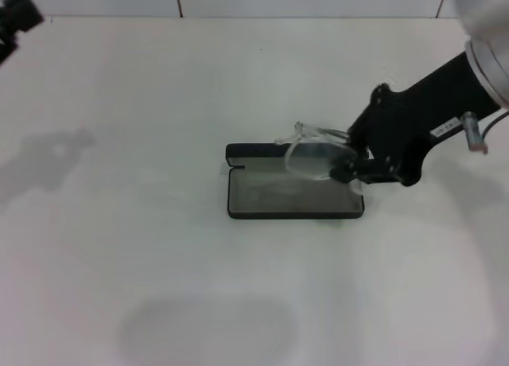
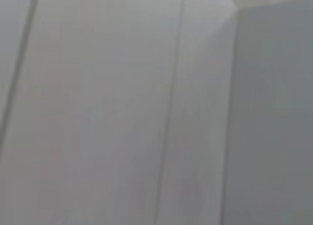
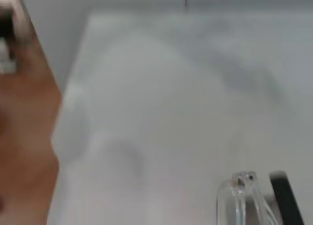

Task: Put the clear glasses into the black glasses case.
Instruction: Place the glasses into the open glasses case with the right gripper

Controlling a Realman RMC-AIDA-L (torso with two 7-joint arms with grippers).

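While the left hand (image 1: 17, 20) is far off at the table's far left corner, raised and well apart from the work, it is nearly closed; its wrist view takes in only blank pale surfaces. It is moving.

Toward the middle of the white table (image 1: 119, 247), the black rectangular hard-shell glasses case (image 1: 290, 192) lies open, its grey-lined tray facing up and its lid standing along the far edge. Over the tray's right part hang the fully transparent, colourless plastic glasses (image 1: 312, 155), their wraparound lens tilted, with a clear arm running back over the lid. They seem to be above the lining rather than resting in it, though I cannot tell whether the lower rim touches the case.

Further right, the black right hand (image 1: 350, 171) pinches the glasses at their right end, with its arm reaching in from the right edge. The right wrist view catches a bit of the clear frame (image 3: 239, 195) and a dark edge of the case (image 3: 283, 195).

By my reading, the step in hand is the placing. The next move calls for lowering the glasses flat and centred along the tray, arms inside the walls, then letting go.
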